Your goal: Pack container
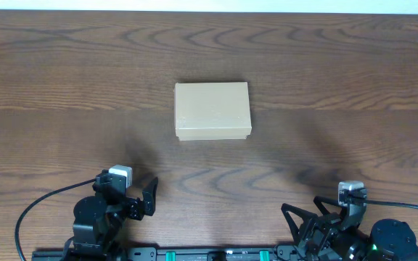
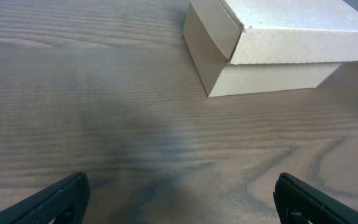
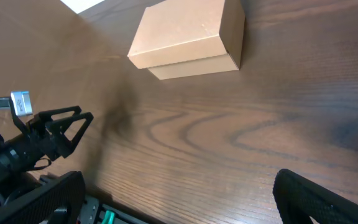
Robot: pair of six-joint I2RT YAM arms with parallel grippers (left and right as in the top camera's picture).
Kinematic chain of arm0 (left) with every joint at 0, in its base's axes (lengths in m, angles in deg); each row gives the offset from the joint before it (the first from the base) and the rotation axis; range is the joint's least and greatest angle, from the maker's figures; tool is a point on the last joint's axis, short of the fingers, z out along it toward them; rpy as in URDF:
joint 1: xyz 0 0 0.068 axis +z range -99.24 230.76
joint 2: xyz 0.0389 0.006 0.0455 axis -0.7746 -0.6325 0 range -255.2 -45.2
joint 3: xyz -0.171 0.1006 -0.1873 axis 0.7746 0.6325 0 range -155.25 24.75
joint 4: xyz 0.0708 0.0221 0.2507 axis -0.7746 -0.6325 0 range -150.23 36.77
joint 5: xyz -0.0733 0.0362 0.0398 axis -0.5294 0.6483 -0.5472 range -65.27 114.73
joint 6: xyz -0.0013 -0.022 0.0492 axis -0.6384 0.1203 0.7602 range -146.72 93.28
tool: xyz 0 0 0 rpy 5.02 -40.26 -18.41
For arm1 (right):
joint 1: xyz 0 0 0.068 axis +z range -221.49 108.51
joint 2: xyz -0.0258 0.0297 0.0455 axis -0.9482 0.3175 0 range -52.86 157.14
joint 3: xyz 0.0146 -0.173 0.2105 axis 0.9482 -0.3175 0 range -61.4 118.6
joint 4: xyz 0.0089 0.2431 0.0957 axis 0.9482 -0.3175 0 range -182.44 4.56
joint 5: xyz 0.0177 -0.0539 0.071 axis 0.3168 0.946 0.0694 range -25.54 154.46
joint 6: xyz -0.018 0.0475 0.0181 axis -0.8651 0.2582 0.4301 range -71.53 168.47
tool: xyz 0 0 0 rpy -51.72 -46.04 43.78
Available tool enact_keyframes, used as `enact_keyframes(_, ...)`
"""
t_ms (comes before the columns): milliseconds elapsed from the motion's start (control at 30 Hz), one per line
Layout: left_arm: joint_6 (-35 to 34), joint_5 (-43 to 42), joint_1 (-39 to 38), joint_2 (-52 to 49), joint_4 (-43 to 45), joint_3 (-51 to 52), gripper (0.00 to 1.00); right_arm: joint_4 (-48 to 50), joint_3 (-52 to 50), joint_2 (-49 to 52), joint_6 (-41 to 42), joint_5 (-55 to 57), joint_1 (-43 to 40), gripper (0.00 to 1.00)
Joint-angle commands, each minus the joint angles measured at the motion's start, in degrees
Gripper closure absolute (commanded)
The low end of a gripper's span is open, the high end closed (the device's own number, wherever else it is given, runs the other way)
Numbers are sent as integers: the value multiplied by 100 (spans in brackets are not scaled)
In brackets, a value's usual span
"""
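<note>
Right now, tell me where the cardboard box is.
In the overhead view the cardboard box sits with its lid shut at the middle of the table. It lies ahead of and between the left gripper and the right gripper, touching neither.

Dark brown wood-grain table [image 1: 64, 87]

Soft, even light from above leaves only faint, smeared shadows on the dark bench [image 1: 64, 87], and both wrist views turn soft toward their bottom edges, where the claw fingers [image 2: 61, 199] sit out of focus.
</note>
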Motion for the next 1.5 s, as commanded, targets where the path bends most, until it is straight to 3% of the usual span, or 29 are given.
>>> enact_keyframes(0,-61,81,-24,44,2,55,5,-7,-20,-9,61,-20,44,1)
enact_keyframes(600,-61,81,-24,44,2,55,5,-116,-37,-2,-155,560,214,1)
enact_keyframes(767,-63,81,-24,44,2,55,5,949,-658,-4,-219,1025,468,1)
enact_keyframes(1033,-61,81,-24,44,2,55,5,2966,-2524,-415,-1331,1126,1126,1)
enact_keyframes(1133,-63,81,-24,44,2,55,5,3134,-2931,-789,-1714,1123,1353,1)
enact_keyframes(1467,-63,81,-24,44,2,55,5,3469,-3777,-1196,-1681,1141,1399,1)
